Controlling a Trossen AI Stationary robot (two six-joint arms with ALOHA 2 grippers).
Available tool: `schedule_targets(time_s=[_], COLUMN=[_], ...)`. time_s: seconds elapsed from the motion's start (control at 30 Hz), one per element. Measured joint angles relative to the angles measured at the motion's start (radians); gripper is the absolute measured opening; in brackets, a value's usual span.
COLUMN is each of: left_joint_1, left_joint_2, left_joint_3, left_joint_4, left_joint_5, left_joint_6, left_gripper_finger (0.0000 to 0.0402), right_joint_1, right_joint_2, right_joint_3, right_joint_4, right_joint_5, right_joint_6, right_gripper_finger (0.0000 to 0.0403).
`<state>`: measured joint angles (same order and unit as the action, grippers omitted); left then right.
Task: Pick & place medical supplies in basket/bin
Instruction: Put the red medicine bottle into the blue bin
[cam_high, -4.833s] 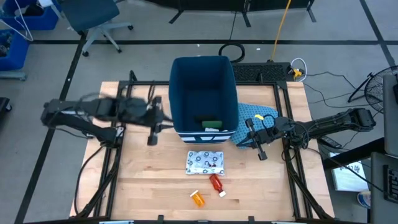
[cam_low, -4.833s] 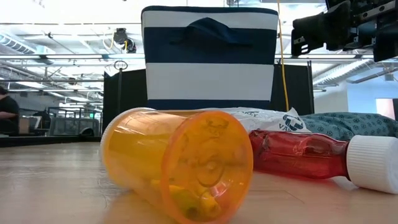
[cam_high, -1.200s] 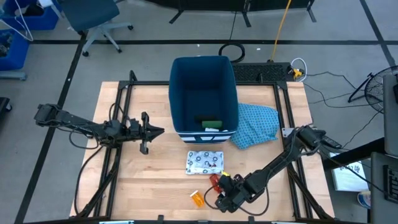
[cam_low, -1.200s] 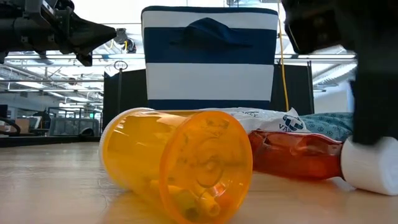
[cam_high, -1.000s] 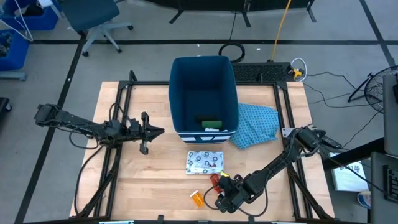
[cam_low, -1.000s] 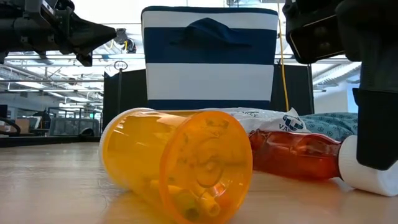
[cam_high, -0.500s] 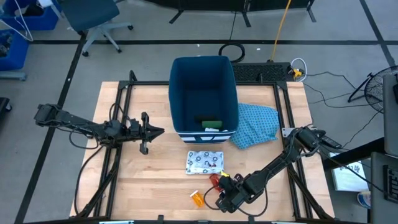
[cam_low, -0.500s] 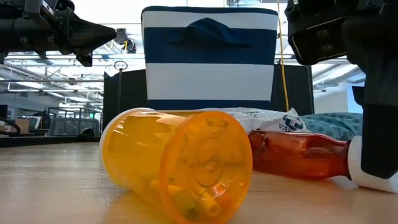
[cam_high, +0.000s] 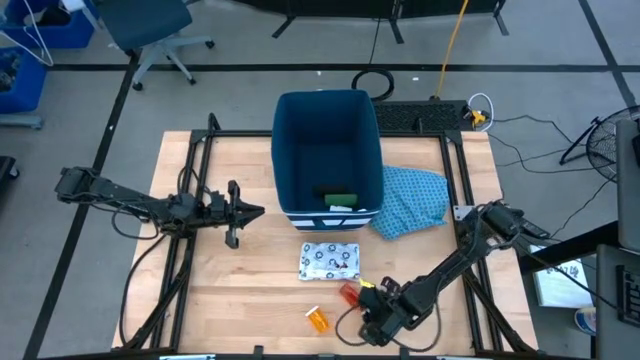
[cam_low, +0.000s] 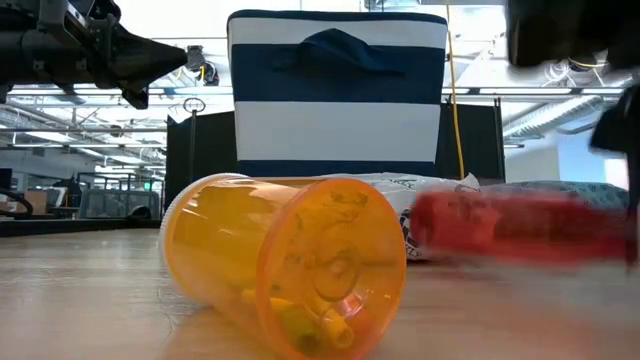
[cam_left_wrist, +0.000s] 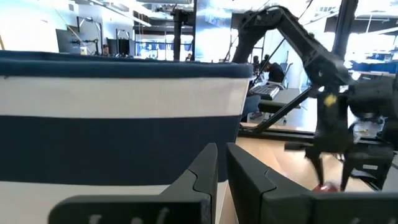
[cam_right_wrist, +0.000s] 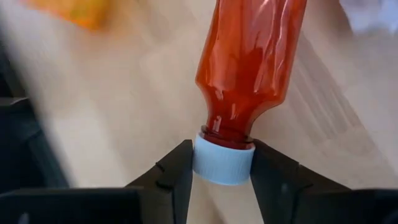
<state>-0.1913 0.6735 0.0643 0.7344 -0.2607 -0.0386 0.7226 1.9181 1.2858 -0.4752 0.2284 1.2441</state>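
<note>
Nearest the front edge of the tabletop (cam_high: 240, 290) the orange vial (cam_low: 285, 265) lies on its side, its closed base turned toward the low camera. Just beside it, the right gripper (cam_right_wrist: 221, 163) has its two fingers clamped on the white cap of the red bottle (cam_right_wrist: 252, 65), one finger on each side of the cap. In the low view the bottle (cam_low: 520, 228) shows as a red blur to the right of the vial. From above, the right gripper (cam_high: 372, 305) sits low at the front of the tabletop, with the bottle's red body (cam_high: 348, 292) poking out toward the packet.

A little farther back lies the flat white blue-patterned packet (cam_high: 329, 261), flat on the wood and apart from the vial. Behind it stands the dark-blue bin (cam_high: 328, 152) with its white-striped band facing the front; a green block (cam_high: 340, 198) rests on its floor near the front wall. A blue patterned cloth (cam_high: 412, 199) is bunched against the bin's right side.

Off to the left of the bin, the left gripper (cam_high: 254, 211) hangs above the tabletop, its fingers (cam_left_wrist: 202, 177) drawn together on nothing and pointing at the bin's wall.
</note>
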Motion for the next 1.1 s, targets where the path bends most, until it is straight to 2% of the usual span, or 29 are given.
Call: schedule_targets(time_s=[0.23, 0.43, 0.53, 0.83, 1.0, 1.1], left_joint_1=[0.0, 0.0, 0.0, 0.0, 0.0, 0.0], left_joint_2=[0.0, 0.0, 0.0, 0.0, 0.0, 0.0], left_joint_3=[0.0, 0.0, 0.0, 0.0, 0.0, 0.0], left_joint_4=[-0.006, -0.007, -0.008, -0.035, -0.056, -0.104], left_joint_5=[-0.002, -0.002, -0.002, -0.007, -0.113, -0.138], left_joint_6=[0.0, 0.003, 0.007, 0.017, 0.017, 0.002], left_gripper_finger=[0.0035, 0.0035, 0.0035, 0.0035, 0.0035, 0.0035], right_joint_1=[0.031, 0.04, 0.035, 0.015, 0.01, 0.002], right_joint_2=[-0.184, -0.36, -0.469, -0.958, -1.222, -1.345], right_joint_3=[0.005, -0.001, -0.058, -0.421, -0.65, -0.763], right_joint_4=[0.02, 0.065, 0.108, 0.354, 0.496, 0.573], right_joint_5=[0.171, 0.218, 0.25, 0.243, 0.209, 0.186], right_joint_6=[-0.439, -0.938, -1.101, -1.218, -1.295, -1.355], right_gripper_finger=[0.0117, 0.0118, 0.0118, 0.0118, 0.0117, 0.0117])
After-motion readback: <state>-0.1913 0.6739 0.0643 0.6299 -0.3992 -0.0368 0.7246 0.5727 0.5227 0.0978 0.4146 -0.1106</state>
